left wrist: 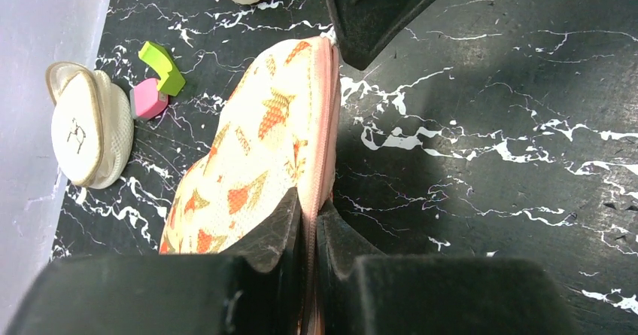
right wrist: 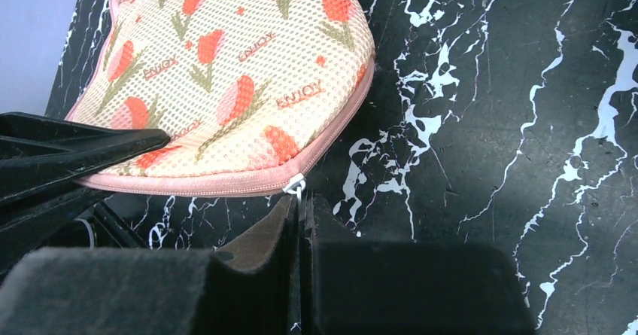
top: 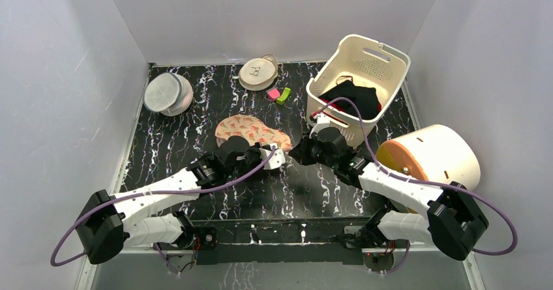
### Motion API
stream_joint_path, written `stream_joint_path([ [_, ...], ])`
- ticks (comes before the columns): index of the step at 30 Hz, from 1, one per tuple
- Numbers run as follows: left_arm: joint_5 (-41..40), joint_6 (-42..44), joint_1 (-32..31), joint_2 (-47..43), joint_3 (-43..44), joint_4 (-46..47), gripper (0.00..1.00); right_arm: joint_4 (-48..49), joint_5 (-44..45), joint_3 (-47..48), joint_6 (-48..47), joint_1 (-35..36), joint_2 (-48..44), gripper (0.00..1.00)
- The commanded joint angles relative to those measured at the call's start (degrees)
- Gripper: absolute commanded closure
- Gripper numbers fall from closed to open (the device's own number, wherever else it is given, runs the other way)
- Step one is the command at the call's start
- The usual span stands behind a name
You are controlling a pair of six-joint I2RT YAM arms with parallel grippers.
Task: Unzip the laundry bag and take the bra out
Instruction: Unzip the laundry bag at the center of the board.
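Top external: laundry bag (top: pixel 251 132) flat at mid-worktop (top: pixel 195 107), both arms at its near-right end. Pink trim (left wrist: pixel 325 124) pinched tight in the closed left gripper (left wrist: pixel 309 218); zipper pull (right wrist: pixel 294 185) clamped between the closed fingers of the right gripper (right wrist: pixel 300 203). White basket (top: pixel 391 58) toward far right corner.

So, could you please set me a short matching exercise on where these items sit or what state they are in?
1. laundry bag
2. domed pouch
3. black clothes
4. right gripper

A. inside the white basket
B. far-left corner of the table
C. shut on the zipper pull
D. mid-table, trim pinched by the left gripper

Pairs: 1-D, 2-B, 3-A, 4-C.
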Motion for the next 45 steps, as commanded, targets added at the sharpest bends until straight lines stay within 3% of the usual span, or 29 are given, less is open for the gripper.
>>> stream_joint_path([
  [1, -4.4, 1.8, 0.4, -2.1, -0.2, 0.9, 1.0, -2.2, -2.4, 0.8, -3.5, -1.4, 0.1, 1.0],
  [5, -3.0, 2.5, 0.3, -1.1, 0.1, -0.4, 0.99, -1.5, -6.3, 1.5, -4.1, -1.1, 0.9, 1.0],
  [8, -0.4, 2.7, 0.3, -0.8, -0.1, -1.0, 0.77, -0.5, -7.9, 1.3, -4.0, -0.8, 0.8, 1.0],
  [12, 6.9, 1.8, 0.3, -0.4, -0.1, -1.8, 0.57, 1.0, -9.8, 1.7, -3.6, 0.2, 1.1, 1.0],
  [16, 13.1, 0.5, 0.3, 1.8, 1.0, -2.8, 0.42, 2.1, -10.8, 2.4, -2.5, 1.1, 1.7, 1.0],
  [19, 13.3, -0.1, 0.3, 3.6, 1.7, -2.9, 0.39, 3.2, -11.2, 2.2, -1.9, 1.6, 1.9, 1.0],
  [23, 12.8, -0.5, 0.3, 5.5, 2.2, -3.0, 0.41, 3.4, -11.2, 2.0, -1.6, 2.1, 2.1, 1.0],
  [27, 11.3, -0.7, 0.3, 7.4, 3.1, -3.5, 0.5, 3.6, -11.2, 1.6, -1.5, 2.0, 1.7, 1.0],
  [35, 6.3, 0.7, 0.3, 7.2, 3.4, -4.0, 1.0, 2.8, -8.8, 0.7, -1.5, 2.0, -0.8, 1.0],
  [41, 2.6, 1.6, 0.3, 3.4, 1.1, -2.2, 1.0, -2.3, -2.1, 0.5, -0.9, 0.6, -0.8, 1.0],
  [45, 1.0, 2.0, 0.3, 2.3, 0.8, -2.1, 1.0, -3.4, -2.9, -1.0, -2.1, -4.2, -1.4, 1.0],
])
